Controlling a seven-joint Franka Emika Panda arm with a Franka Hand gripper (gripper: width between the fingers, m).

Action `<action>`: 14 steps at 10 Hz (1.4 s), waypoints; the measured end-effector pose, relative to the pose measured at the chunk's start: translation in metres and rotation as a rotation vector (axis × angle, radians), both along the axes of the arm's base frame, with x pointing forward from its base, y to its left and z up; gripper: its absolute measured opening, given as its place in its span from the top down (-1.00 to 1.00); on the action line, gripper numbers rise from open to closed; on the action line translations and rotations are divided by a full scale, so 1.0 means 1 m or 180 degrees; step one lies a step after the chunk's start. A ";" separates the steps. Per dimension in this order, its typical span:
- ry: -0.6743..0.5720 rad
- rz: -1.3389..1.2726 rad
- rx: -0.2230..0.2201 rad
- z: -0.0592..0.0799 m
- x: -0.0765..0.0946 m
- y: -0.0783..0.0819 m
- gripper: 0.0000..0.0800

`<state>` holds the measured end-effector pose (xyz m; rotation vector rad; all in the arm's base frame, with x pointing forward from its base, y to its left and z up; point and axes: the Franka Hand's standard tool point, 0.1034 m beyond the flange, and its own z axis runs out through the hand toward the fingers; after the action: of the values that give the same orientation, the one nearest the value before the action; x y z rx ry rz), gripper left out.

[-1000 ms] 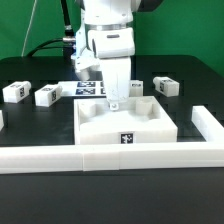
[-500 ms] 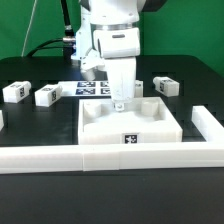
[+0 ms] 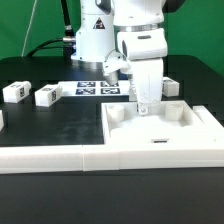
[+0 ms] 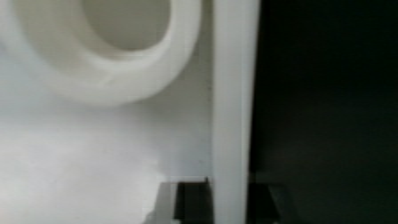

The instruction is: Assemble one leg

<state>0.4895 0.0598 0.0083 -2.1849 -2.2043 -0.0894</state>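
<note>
My gripper (image 3: 146, 106) is shut on the back edge of the large white square panel (image 3: 190, 135), which lies on the table at the exterior view's right. In the wrist view the panel's thin edge (image 4: 231, 100) runs between my dark fingertips (image 4: 192, 205), with a round corner hole (image 4: 107, 40) beside it. Two legs, small white tagged blocks, lie at the far left (image 3: 14, 92) (image 3: 47, 95). Another leg (image 3: 171, 86) shows behind my gripper. None of them is held.
The long white border rail (image 3: 50, 158) runs along the front of the table, and the panel lies against it. The marker board (image 3: 95, 88) lies at the back, by the arm's base. Black table surface shows left of the panel.
My gripper has moved to the exterior view's right, staying shut on the panel's back edge. The panel slid with it along the front rail from the middle to the right.
</note>
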 end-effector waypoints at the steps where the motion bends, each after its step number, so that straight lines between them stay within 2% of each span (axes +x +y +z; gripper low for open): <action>1: -0.0008 -0.0001 0.0003 0.000 0.004 0.000 0.86; 3: -0.0023 -0.0023 0.0014 0.000 0.013 0.004 0.86; 8: 0.0054 -0.0164 0.0006 0.000 0.013 0.007 0.83; 9: 0.0055 -0.0166 0.0006 -0.001 0.013 0.007 0.31; 10: 0.0055 -0.0167 0.0006 -0.001 0.012 0.007 -0.04; 11: 0.0055 -0.0169 0.0006 -0.001 0.012 0.006 -0.04; 12: 0.0056 -0.0170 0.0006 -0.001 0.012 0.006 -0.40; 13: 0.0056 -0.0171 0.0006 -0.001 0.012 0.006 -0.57; 14: 0.0057 -0.0172 0.0006 -0.001 0.012 0.006 -0.57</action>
<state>0.5019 0.0657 0.0075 -2.2354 -2.1356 -0.0733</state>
